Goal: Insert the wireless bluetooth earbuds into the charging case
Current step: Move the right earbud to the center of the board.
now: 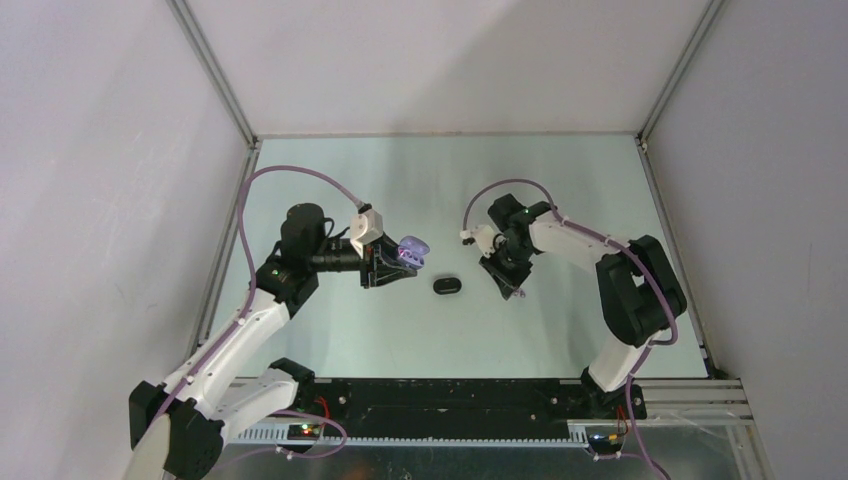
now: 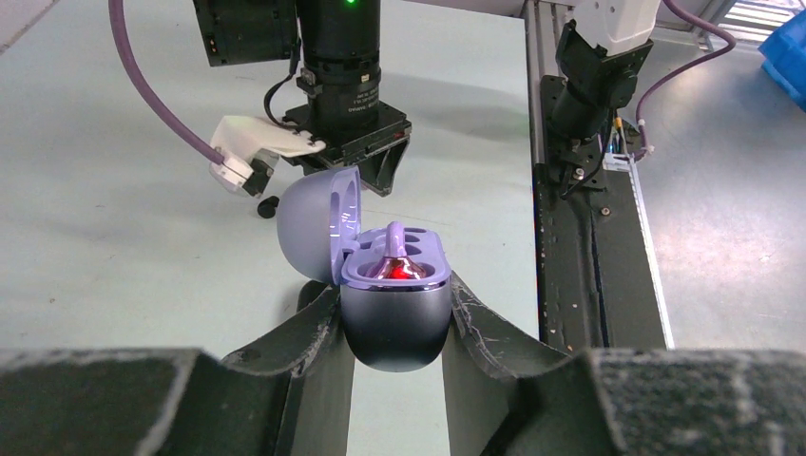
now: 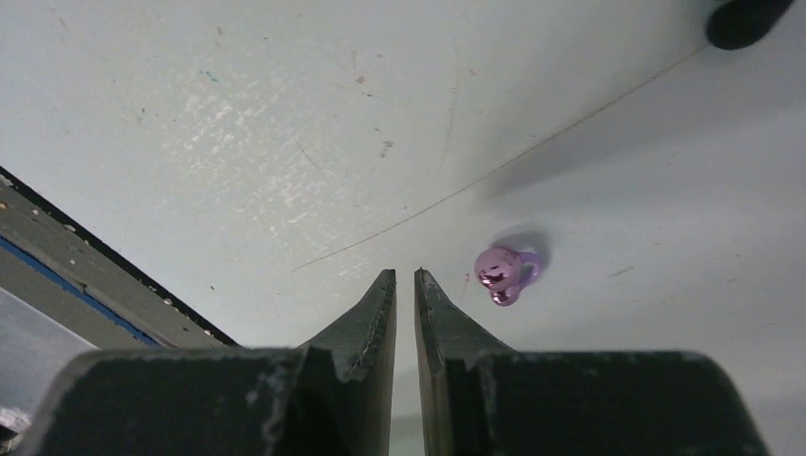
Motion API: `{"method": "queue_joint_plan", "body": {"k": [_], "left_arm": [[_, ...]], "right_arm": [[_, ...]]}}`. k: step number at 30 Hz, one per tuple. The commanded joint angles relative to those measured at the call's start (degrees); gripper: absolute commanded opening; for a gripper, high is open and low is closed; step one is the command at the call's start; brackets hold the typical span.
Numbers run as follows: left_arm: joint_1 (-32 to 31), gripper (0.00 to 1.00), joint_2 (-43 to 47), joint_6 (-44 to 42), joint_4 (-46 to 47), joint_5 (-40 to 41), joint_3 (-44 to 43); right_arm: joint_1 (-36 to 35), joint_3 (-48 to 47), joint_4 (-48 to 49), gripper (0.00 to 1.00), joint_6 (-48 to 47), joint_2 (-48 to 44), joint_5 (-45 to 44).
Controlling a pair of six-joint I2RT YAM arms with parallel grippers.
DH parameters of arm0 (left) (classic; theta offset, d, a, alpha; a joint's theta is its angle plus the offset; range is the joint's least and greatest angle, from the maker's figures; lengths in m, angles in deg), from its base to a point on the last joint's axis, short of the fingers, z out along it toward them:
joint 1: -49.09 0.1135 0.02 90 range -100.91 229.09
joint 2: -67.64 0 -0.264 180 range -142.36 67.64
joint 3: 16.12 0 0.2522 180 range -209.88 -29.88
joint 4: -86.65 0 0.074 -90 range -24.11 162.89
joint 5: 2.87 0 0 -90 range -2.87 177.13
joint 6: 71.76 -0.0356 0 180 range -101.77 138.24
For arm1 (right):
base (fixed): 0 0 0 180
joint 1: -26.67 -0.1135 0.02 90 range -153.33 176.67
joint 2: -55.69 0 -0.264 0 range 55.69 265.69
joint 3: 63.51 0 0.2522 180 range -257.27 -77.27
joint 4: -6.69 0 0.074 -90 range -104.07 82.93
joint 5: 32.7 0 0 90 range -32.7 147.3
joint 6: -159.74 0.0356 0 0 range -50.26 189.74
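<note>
1. My left gripper (image 2: 394, 293) is clamped on a lilac oval charging case (image 2: 394, 323), one finger pressed to each side of its lower shell, and holds it up off the pale green tabletop (image 1: 330, 330)
2. The case's hinged lid stands open, tipped back to the left in the left wrist view. A glossy pink-lilac earbud (image 2: 397, 269) sits in the tray with a red glow on it
3. My right gripper (image 3: 404, 277) points down at the table, its jaws drawn nearly together. Only a thin slit is left between them, and nothing is in it
4. A second tiny lilac earbud (image 3: 507, 274) lies loose on the table just beside the right fingertips, on their right in the right wrist view and not touching them
5. From above, a black oval case (image 1: 447, 286) rests on the table between the two grippers, apart from both
6. In the left wrist view a small dark round object (image 2: 268, 206) lies on the table below the right arm's wrist; it is too small for me to tell what it is
</note>
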Motion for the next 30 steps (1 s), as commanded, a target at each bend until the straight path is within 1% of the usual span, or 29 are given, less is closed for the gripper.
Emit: {"method": "queue_joint_plan", "body": {"k": [1,7,14,19,22,30], "left_arm": [[0.37,0.09,0.9,0.25,1.97,-1.07,-0.36],[0.37,0.09,0.47,0.29,2.25,-1.16,-0.36],[0.32,0.09,0.51,0.53,2.54,-1.22,-0.34],[0.37,0.09,0.57,0.52,2.4,-1.05,-0.23],[0.35,0.09,0.55,0.42,2.32,-1.05,-0.29],[0.37,0.09,0.47,0.22,2.02,-0.98,-0.38]], "right_arm": [[-0.14,0.48,-2.55,0.16,-1.69,-0.65,-1.89],[1.76,4.02,-2.97,0.16,-3.81,-2.97,-7.08],[4.23,7.31,1.32,0.16,-2.84,-1.12,-10.47],[5.37,7.03,4.95,0.16,-1.24,0.2,-10.31],[5.43,6.38,4.19,0.16,-1.15,0.91,-7.68],[5.61,6.28,2.24,0.16,-1.7,0.64,-4.36]]}}
